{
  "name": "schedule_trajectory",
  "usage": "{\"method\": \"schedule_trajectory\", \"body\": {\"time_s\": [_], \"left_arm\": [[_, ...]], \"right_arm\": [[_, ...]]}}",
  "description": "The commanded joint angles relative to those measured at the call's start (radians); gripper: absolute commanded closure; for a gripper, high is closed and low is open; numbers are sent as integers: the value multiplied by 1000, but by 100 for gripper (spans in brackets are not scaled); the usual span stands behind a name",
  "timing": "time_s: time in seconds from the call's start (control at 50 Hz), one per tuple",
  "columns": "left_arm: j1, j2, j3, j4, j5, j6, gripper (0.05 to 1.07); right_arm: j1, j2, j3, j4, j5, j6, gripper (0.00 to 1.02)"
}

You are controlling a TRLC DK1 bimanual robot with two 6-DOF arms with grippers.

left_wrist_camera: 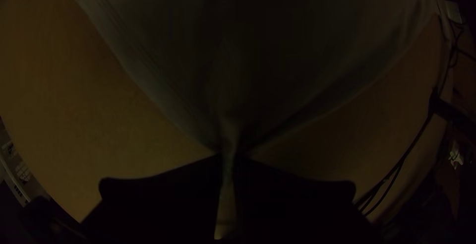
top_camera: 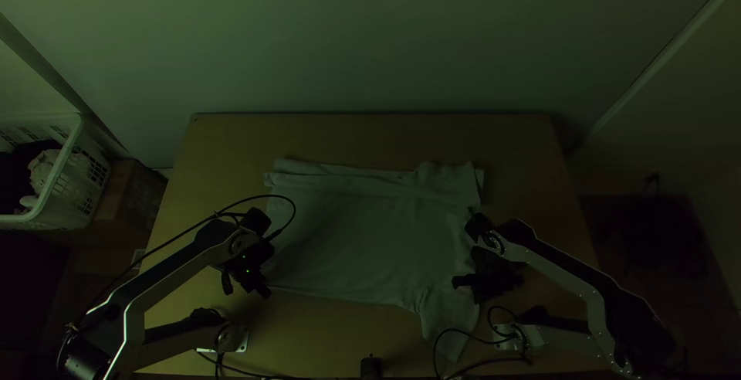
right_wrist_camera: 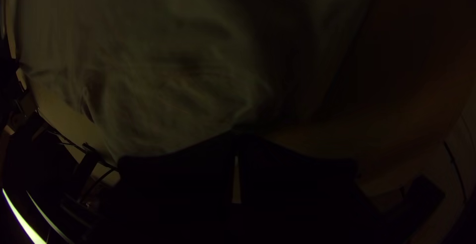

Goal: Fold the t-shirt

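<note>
The pale t-shirt (top_camera: 370, 233) lies across the middle of the table, its far side folded over in a long strip and one sleeve (top_camera: 450, 314) spread toward the near edge. At its left end, by the near corner, is my left gripper (top_camera: 255, 286). The left wrist view has the left gripper (left_wrist_camera: 228, 162) shut on a gathered bit of the t-shirt (left_wrist_camera: 163, 65), cloth running down between the fingers. My right gripper (top_camera: 468, 284) is over the shirt's right edge, above the sleeve. In the right wrist view, the right gripper (right_wrist_camera: 237, 142) is shut at a pinched edge of the t-shirt (right_wrist_camera: 148, 75).
A white basket (top_camera: 65, 171) with cloth in it stands beyond the table's left side. Cables (top_camera: 463, 334) loop near the right arm's base, and a small dark object (top_camera: 370, 368) sits at the near edge. Bare wood (top_camera: 370, 137) lies along the far side.
</note>
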Motion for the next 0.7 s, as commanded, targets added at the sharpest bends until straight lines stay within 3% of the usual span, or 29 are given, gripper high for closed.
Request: {"method": "schedule_trajectory", "body": {"time_s": [0.0,0.32,0.68], "left_arm": [[45,-16,21,4,-13,24,105],[135,-14,109,7,-11,89,105],[146,23,204,47,-13,98,105]], "right_arm": [[-37,-31,26,-18,11,-29,100],[-147,-46,126,-112,32,-113,100],[-181,-72,199,-135,54,-116,100]]}}
